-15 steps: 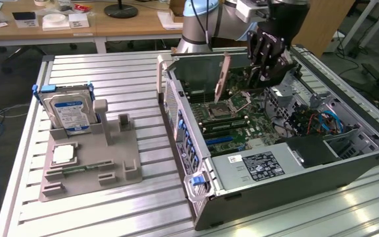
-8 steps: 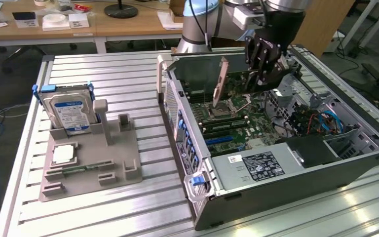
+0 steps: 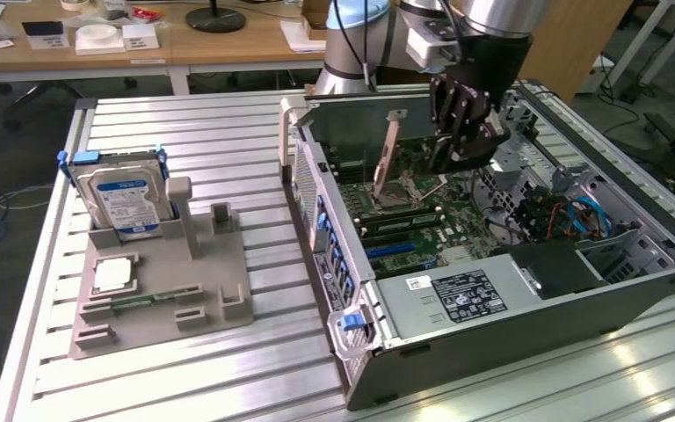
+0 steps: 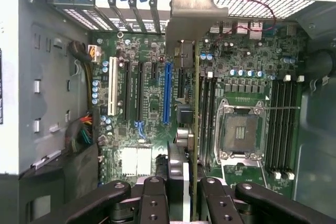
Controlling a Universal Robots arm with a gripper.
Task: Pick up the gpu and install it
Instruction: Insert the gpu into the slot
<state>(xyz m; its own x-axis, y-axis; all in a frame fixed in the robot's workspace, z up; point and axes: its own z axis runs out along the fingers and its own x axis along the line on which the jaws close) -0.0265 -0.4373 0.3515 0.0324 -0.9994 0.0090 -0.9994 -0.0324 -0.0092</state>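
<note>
The gpu point(image 4: 196, 103) shows edge-on in the wrist view, a thin card with a pale metal bracket point(image 4: 190, 11) at its far end. My gripper point(image 4: 181, 195) is shut on it, black fingers point(image 4: 152, 198) pressing each side. In the exterior view my gripper point(image 3: 457, 158) hangs inside the open computer case point(image 3: 350, 264), and the gpu's bracket point(image 3: 388, 149) stands upright and slightly tilted near the case's rear wall. The card hovers above the motherboard point(image 3: 425, 233), lined up between the blue slot point(image 4: 168, 93) and the memory slots. Whether its lower edge touches a slot is hidden.
A grey fixture point(image 3: 162, 281) at the exterior view's left holds a silver hard drive point(image 3: 127, 198) and a square chip point(image 3: 115, 274). Inside the case are the CPU socket point(image 4: 239, 135), a power supply point(image 3: 460, 297) and blue cables point(image 3: 584, 215). The arm's base stands behind the case.
</note>
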